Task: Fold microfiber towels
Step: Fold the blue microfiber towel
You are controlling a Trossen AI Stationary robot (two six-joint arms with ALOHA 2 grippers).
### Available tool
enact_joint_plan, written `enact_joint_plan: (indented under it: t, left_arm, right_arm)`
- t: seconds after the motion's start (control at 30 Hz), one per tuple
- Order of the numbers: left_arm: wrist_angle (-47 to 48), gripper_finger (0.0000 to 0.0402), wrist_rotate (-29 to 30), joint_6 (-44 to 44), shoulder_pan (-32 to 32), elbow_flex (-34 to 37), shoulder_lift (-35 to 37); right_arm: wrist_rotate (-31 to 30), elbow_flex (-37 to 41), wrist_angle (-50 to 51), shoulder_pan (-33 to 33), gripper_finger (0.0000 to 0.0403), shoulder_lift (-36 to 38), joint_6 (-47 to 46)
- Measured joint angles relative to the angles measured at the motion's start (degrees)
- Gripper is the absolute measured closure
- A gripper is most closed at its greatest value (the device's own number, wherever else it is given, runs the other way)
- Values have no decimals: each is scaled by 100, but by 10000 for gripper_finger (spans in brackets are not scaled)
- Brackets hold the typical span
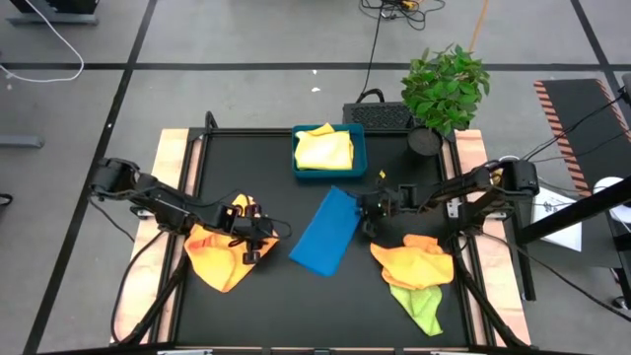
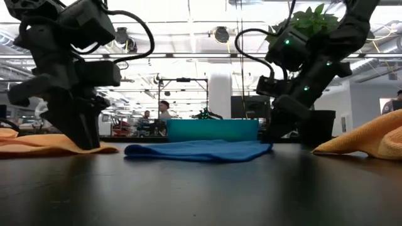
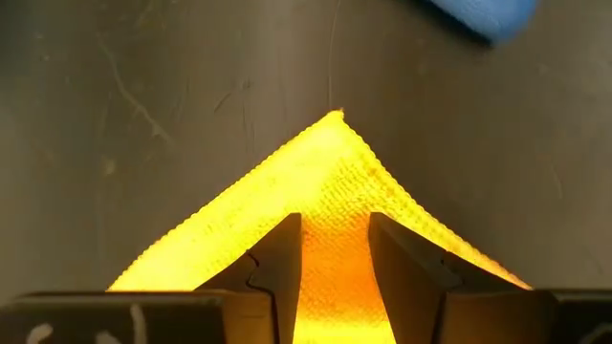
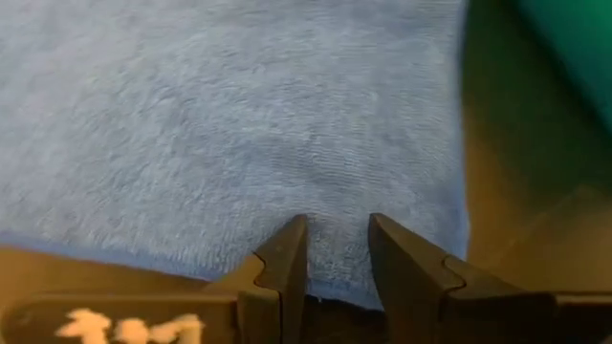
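While the left gripper sits low over the orange towel near the table's left edge, its fingers stand a little apart with a corner of that cloth between them, though whether they actually pinch it I cannot tell. The right gripper rests at the right edge of the blue towel, which lies flat in the middle of the table; its fingers straddle the hem, grip uncertain. A second orange towel lies over a green towel near the right front corner. A pale yellow towel fills the blue tray at the far edge.
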State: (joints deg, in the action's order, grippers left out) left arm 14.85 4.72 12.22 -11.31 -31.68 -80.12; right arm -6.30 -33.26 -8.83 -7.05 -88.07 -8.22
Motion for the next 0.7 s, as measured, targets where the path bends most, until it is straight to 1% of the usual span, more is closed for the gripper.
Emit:
enact_joint_plan:
  t: [0.13,0.2,0.37,0.6,0.7]
  left_arm:
    - [-244,275,99,-690,-137,-271,30]
    - [-350,275,195,-1112,-256,-282,1]
    - [-1069,275,504,-2304,-546,-304,-167]
    - [-1857,275,1131,-3369,-986,-313,-592]
    - [-1977,275,1194,-3732,-1111,-325,-802]
  right_arm:
    - [12,0,-26,-200,298,36,174]
    - [17,0,-13,-183,298,72,258]
    - [34,1,-24,-23,298,242,336]
    - [36,0,-82,165,298,464,299]
    - [34,0,-232,198,298,493,294]
